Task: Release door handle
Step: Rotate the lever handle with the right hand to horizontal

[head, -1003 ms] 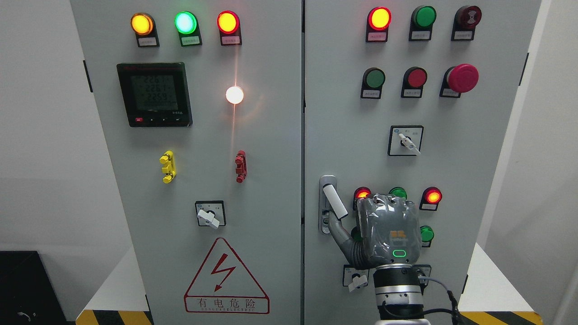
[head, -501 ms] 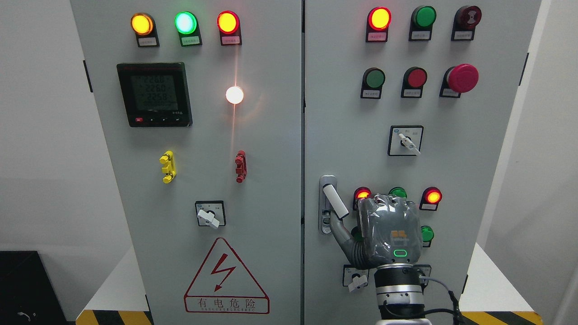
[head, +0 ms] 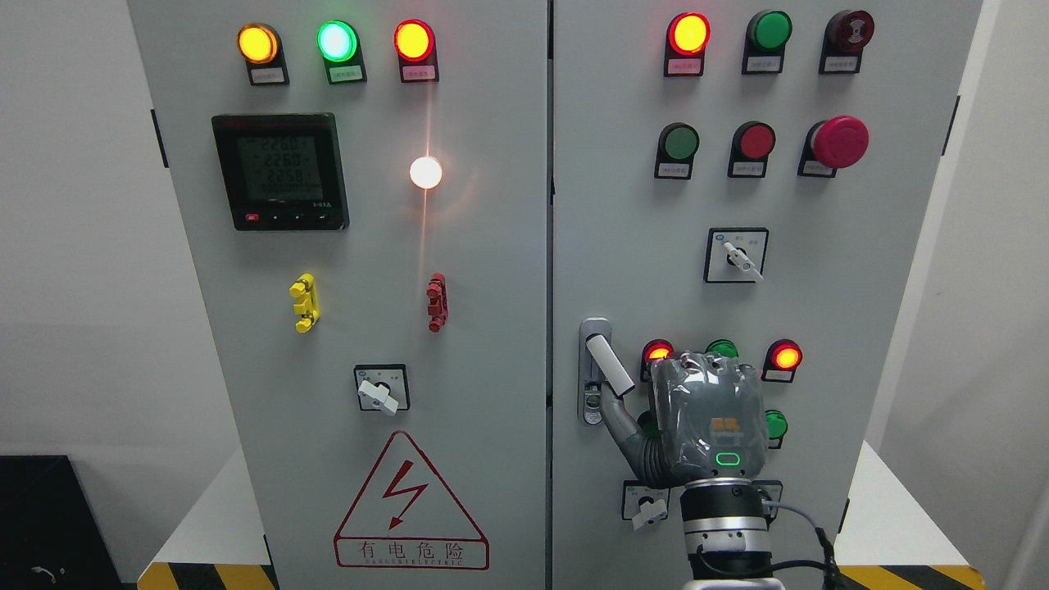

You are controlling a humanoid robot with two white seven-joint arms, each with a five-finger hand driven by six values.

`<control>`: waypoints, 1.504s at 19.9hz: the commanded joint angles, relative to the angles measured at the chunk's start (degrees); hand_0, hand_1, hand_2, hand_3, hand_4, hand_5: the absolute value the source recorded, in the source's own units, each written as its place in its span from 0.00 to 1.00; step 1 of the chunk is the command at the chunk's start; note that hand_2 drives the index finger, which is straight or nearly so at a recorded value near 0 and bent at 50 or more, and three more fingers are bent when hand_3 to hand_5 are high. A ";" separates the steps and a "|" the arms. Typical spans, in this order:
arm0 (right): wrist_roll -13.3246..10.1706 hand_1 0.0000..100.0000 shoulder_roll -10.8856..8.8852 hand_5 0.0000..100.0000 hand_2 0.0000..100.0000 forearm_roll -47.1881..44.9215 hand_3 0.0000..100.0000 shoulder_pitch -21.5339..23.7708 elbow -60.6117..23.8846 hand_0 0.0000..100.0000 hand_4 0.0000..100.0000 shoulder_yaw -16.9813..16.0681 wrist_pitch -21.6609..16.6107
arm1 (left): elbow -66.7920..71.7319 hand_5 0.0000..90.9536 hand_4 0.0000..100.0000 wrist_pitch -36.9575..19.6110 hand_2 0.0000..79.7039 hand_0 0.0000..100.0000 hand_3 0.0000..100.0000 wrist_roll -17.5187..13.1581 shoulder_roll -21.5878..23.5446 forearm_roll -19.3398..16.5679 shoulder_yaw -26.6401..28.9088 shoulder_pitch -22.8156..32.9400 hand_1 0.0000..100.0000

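Right-hand grey cabinet door, lower left edge: white lever door handle, tilted down to the right from a silver lock plate. Grey robotic right hand, back toward the camera, raised in front of the door just right of the handle; its thumb reaches up to the handle's lower end, apparently touching. The other fingers are curled. Green indicator lamp directly above the knuckles.
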 commanded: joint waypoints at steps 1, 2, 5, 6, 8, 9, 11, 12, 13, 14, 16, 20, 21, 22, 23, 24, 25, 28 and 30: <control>-0.07 0.35 0.01 1.00 1.00 0.00 1.00 -0.06 -0.23 0.49 1.00 -0.12 0.01 | -0.04 0.00 0.00 -0.05 0.00 0.12 0.00 -0.04 0.00 0.00 0.00 0.00 0.56; -0.16 0.35 0.01 1.00 1.00 0.00 1.00 -0.06 -0.23 0.49 1.00 -0.12 0.01 | -0.04 0.00 0.00 -0.05 0.00 0.12 0.00 -0.04 0.00 0.00 0.00 0.00 0.56; -0.16 0.35 0.01 1.00 1.00 0.09 1.00 -0.15 -0.23 0.49 1.00 -0.38 -0.07 | -0.04 0.00 0.00 0.04 0.00 0.12 0.00 -0.04 0.00 0.00 0.00 0.00 0.56; -0.16 0.35 0.01 1.00 1.00 0.09 1.00 -0.15 -0.23 0.49 1.00 -0.39 -0.07 | -0.04 0.00 0.00 -0.05 0.00 0.12 0.00 -0.04 0.00 0.00 0.00 0.00 0.56; -0.16 0.35 0.01 1.00 1.00 0.09 1.00 -0.15 -0.31 0.49 1.00 -0.47 -0.07 | -0.04 0.00 0.00 -0.05 0.00 0.12 0.00 -0.04 0.00 0.00 0.00 0.00 0.56; -0.16 0.35 0.01 1.00 1.00 0.09 1.00 -0.23 -0.23 0.49 1.00 -0.47 -0.07 | 0.04 0.00 0.00 -0.05 0.00 0.12 0.00 -0.04 0.00 0.00 0.00 0.00 0.56; -0.16 0.35 0.01 1.00 1.00 0.09 1.00 -0.15 -0.31 0.49 1.00 -0.47 -0.07 | 0.05 0.00 0.00 -0.05 0.00 0.12 0.00 -0.04 0.00 0.00 0.00 0.00 0.56; -0.16 0.35 0.01 1.00 1.00 0.09 1.00 -0.23 -0.31 0.50 1.00 -0.47 -0.07 | -0.04 0.00 0.00 -0.05 0.00 0.12 0.00 -0.04 0.00 0.00 0.00 0.00 0.56; -0.16 0.35 0.01 1.00 1.00 0.09 1.00 -0.23 -0.31 0.50 1.00 -0.47 -0.07 | 0.04 0.00 0.00 -0.05 0.00 0.12 0.00 -0.04 0.00 0.00 0.00 0.00 0.56; -0.16 0.35 0.01 1.00 1.00 0.09 1.00 -0.23 -0.49 0.50 1.00 -0.47 -0.07 | -0.04 0.00 0.00 -0.05 0.00 0.12 0.00 -0.04 0.00 0.00 0.00 0.00 0.56; -0.16 0.35 0.01 1.00 1.00 0.09 1.00 -0.23 -0.75 0.50 1.00 -0.47 -0.07 | 0.05 0.00 0.00 -0.05 0.00 0.12 0.00 -0.04 0.00 0.00 0.00 0.00 0.56; -0.16 0.35 0.01 1.00 1.00 0.09 1.00 -0.23 -0.84 0.50 1.00 -0.47 -0.07 | -0.04 0.00 0.00 -0.05 0.00 0.12 0.00 -0.04 0.00 0.00 0.00 0.00 0.56; -0.16 0.35 0.01 1.00 1.00 0.09 1.00 -0.23 -0.93 0.50 1.00 -0.47 -0.07 | -0.04 0.00 0.00 -0.05 0.00 0.12 0.00 -0.04 0.00 0.00 0.00 0.00 0.56; -0.16 0.35 0.01 1.00 1.00 0.09 1.00 -0.23 -0.93 0.50 1.00 -0.47 -0.07 | 0.04 0.00 0.00 -0.05 0.00 0.12 0.00 -0.04 0.00 0.00 0.00 0.00 0.56; -0.16 0.35 -0.08 1.00 1.00 0.09 1.00 -0.23 -0.93 0.50 1.00 -0.47 -0.07 | 0.05 0.00 0.00 0.04 0.00 0.12 0.00 -0.04 0.00 0.00 0.00 0.00 0.56; -0.16 0.35 0.00 1.00 1.00 0.09 1.00 -0.23 -0.93 0.50 1.00 -0.47 -0.16 | 0.05 0.00 0.00 -0.05 0.00 0.12 0.00 -0.04 0.00 0.00 0.00 0.00 0.56; -0.16 0.35 0.01 1.00 1.00 0.09 1.00 -0.23 -0.93 0.50 1.00 -0.47 -0.16 | 0.05 0.00 0.00 -0.05 0.00 0.12 0.00 -0.04 0.00 0.00 0.00 0.00 0.56; -0.16 0.35 -0.08 1.00 1.00 0.09 1.00 -0.15 -1.02 0.50 1.00 -0.47 -0.16 | 0.05 0.00 0.00 0.04 0.00 0.12 0.00 -0.04 0.00 0.00 0.00 0.00 0.56; -0.16 0.35 -0.08 1.00 1.00 0.09 1.00 -0.15 -1.11 0.50 1.00 -0.47 -0.16 | 0.05 0.00 0.00 -0.05 0.00 0.12 0.00 -0.04 0.00 0.00 0.00 0.00 0.56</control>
